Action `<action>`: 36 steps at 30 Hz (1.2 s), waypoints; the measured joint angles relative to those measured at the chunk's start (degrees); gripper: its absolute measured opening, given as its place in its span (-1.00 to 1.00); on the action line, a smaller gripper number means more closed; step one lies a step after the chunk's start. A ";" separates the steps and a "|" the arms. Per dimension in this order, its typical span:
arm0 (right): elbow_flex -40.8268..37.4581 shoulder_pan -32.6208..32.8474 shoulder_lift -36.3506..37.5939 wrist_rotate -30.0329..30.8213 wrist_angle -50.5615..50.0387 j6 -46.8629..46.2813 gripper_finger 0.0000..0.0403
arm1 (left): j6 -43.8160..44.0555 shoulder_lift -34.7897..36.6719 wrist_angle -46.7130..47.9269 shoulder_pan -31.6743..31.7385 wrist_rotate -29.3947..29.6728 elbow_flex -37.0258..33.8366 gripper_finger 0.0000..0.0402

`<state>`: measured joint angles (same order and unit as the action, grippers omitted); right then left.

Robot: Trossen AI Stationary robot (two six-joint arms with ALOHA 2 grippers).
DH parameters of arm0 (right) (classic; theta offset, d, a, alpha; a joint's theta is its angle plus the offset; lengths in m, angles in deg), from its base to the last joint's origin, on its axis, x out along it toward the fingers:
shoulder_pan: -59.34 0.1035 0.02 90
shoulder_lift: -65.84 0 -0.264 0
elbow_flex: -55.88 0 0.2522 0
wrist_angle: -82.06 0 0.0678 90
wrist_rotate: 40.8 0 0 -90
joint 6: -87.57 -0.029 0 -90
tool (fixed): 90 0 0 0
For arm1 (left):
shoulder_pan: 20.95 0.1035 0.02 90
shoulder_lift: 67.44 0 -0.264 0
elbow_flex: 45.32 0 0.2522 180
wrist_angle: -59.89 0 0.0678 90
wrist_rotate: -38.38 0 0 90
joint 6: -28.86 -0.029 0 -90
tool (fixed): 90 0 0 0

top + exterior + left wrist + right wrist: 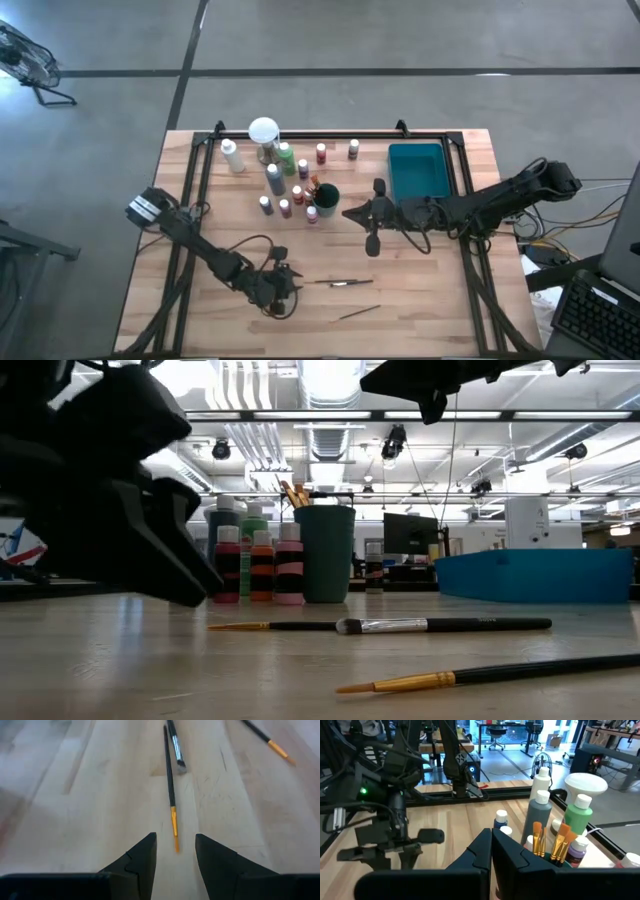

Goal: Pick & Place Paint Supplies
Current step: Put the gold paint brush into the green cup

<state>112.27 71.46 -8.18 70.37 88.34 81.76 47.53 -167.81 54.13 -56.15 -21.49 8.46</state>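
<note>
Three thin dark brushes lie flat on the wooden table near its front. One has a gold ferrule [172, 815], one a silver ferrule [176, 750], and a third [358, 313] lies nearer the front edge. My left gripper [175, 852] is low over the table and open, its fingers standing on either side of the gold-ferruled brush's tip without touching it. Small white-capped paint bottles [285, 185] stand mid-table beside a dark green cup [325, 198] holding brushes. My right gripper [491, 837] hovers shut above the table, next to the cup.
A teal tray [418, 170] sits at the back right. A round white-topped object [263, 130] and a tall white bottle [232, 155] stand at the back, behind the bottles. Black frame rails [330, 137] run along the table's back and sides.
</note>
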 joint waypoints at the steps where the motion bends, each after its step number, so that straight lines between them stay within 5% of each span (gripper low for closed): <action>1: -0.01 0.00 0.00 0.00 -0.01 0.00 -0.96 | 0.13 -0.51 -0.13 0.19 -0.44 0.16 -0.29; 28: 0.05 0.00 -0.04 -0.11 -0.03 0.42 -0.96 | 7.92 -3.89 -0.52 5.59 -10.39 1.33 -0.29; 36: 0.10 0.00 -0.04 -0.15 -0.04 0.42 -0.96 | 9.52 -3.96 1.25 5.50 -10.78 1.33 -0.47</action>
<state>112.36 71.46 -8.23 70.21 88.31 82.18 57.05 -171.77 55.37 -50.64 -32.27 9.78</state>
